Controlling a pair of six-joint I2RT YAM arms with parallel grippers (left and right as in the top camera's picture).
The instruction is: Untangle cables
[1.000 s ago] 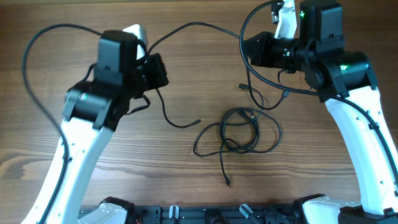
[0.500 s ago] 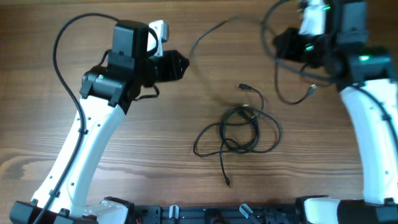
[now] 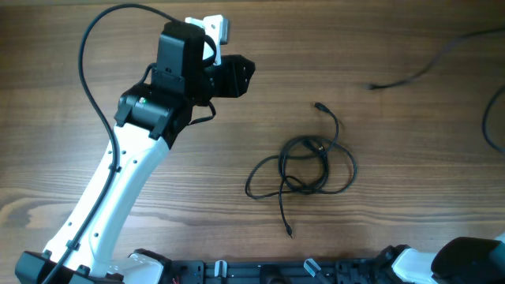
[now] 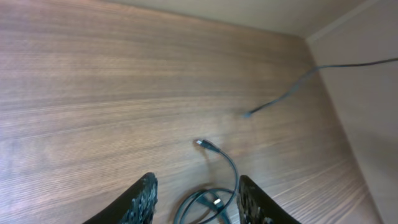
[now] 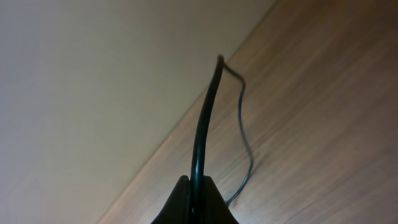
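Note:
A coil of thin black cables [image 3: 304, 166] lies mid-table, one plug end [image 3: 319, 105] pointing up and another tail [image 3: 286, 219] trailing toward the front. My left gripper [image 3: 246, 77] hovers up-left of the coil, open and empty. In the left wrist view its fingers [image 4: 147, 198] frame the coil [image 4: 211, 202] below. A separate cable [image 3: 418, 71] stretches away to the upper right, its free end [image 3: 375, 85] off the coil. My right gripper [image 5: 196, 185] is shut on this cable [image 5: 207, 118]; it is outside the overhead view.
The wooden table's far edge [image 5: 186, 118] meets a pale wall. The left arm's own thick black wire [image 3: 91, 71] loops at the upper left. The arm bases [image 3: 260, 272] line the front edge.
My left gripper has opened, let go of its cable and shifted right. The right arm has pulled its cable up and right, leaving the overhead view; that cable has come free of the coil.

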